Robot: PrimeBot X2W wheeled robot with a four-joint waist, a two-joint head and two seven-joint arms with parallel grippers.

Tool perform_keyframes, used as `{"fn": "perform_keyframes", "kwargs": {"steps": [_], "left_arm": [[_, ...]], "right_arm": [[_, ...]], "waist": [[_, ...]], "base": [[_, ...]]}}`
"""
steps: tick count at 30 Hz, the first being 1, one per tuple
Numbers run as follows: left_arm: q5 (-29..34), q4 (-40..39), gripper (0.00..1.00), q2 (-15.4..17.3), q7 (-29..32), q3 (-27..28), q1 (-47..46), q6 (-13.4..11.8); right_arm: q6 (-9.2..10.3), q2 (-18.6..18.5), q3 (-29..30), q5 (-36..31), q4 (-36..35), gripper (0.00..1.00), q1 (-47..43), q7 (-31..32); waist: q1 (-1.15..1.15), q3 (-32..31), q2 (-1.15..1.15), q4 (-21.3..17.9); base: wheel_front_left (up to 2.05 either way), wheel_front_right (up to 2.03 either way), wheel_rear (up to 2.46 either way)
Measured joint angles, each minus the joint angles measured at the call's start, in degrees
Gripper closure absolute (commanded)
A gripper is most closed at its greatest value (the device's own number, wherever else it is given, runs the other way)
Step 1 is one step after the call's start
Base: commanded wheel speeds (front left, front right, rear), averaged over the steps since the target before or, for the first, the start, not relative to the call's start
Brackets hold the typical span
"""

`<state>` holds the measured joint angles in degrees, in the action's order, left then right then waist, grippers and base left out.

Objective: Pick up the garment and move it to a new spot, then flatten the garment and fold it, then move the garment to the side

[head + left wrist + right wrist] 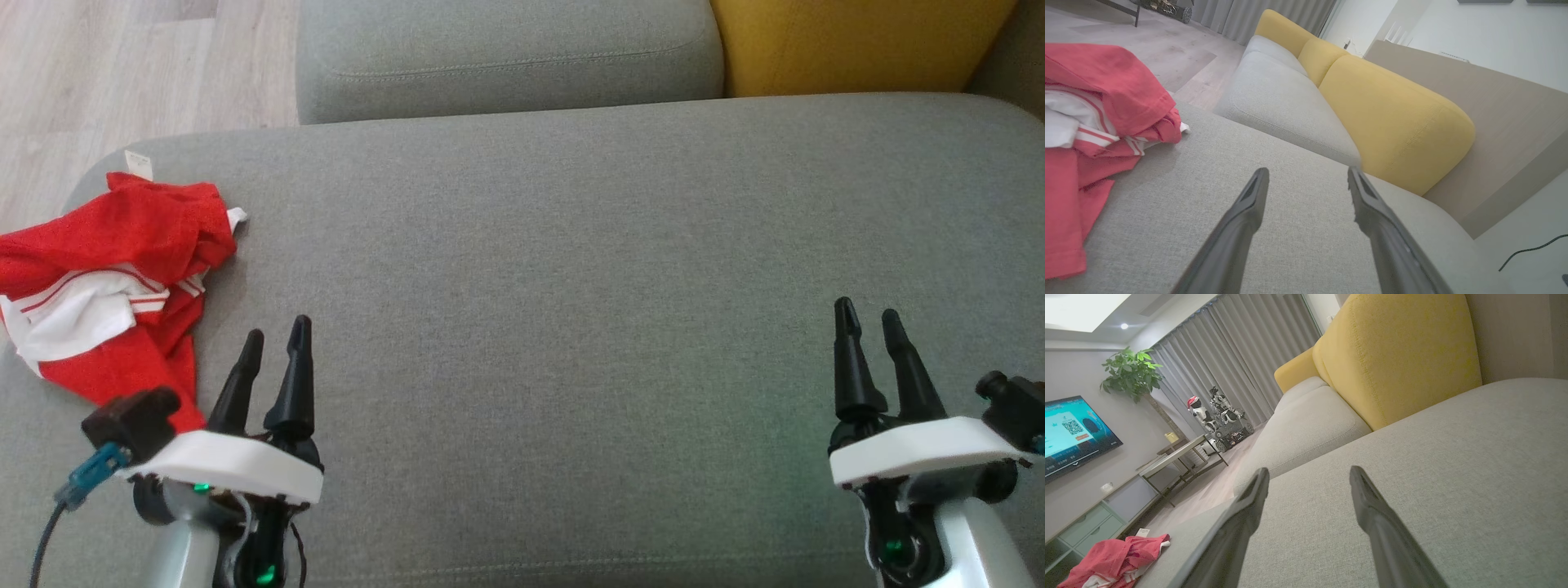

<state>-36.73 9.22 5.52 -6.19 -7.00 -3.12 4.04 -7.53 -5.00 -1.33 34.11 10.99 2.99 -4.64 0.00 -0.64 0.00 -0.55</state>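
Note:
A crumpled red garment [114, 269] with white panels and stripes lies bunched at the left end of the grey sofa cushion [571, 286]. It also appears at the left of the left wrist view as red garment [1090, 122] and small at the lower left as garment [1114, 559]. My left gripper [277, 327] hovers open just right of the garment's near edge, nothing between its fingers [1241, 220]. My right gripper [869, 310] stands open over the cushion's right part, far from the cloth, fingers [1372, 514] apart and empty.
A second grey seat cushion [506, 57] and a yellow back cushion [849, 41] lie beyond. Wooden floor [98, 73] borders the sofa's left end. A TV [1069, 433], low table [1175, 457], plant and another robot stand across the room.

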Motion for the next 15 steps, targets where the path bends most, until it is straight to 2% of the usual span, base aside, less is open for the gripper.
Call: {"fn": "perform_keyframes", "kwargs": {"steps": [15], "left_arm": [[10.5, 1.8, 0.00, 1.1, -2.4, -2.2, -0.1, -2.5]], "right_arm": [[0.00, 0.0, -0.5, -10.6, 0.5, 0.00, 0.0, -0.9]], "waist": [[0.00, -0.2, 0.00, -0.1]], "base": [[0.00, 0.00, 0.00]]}}
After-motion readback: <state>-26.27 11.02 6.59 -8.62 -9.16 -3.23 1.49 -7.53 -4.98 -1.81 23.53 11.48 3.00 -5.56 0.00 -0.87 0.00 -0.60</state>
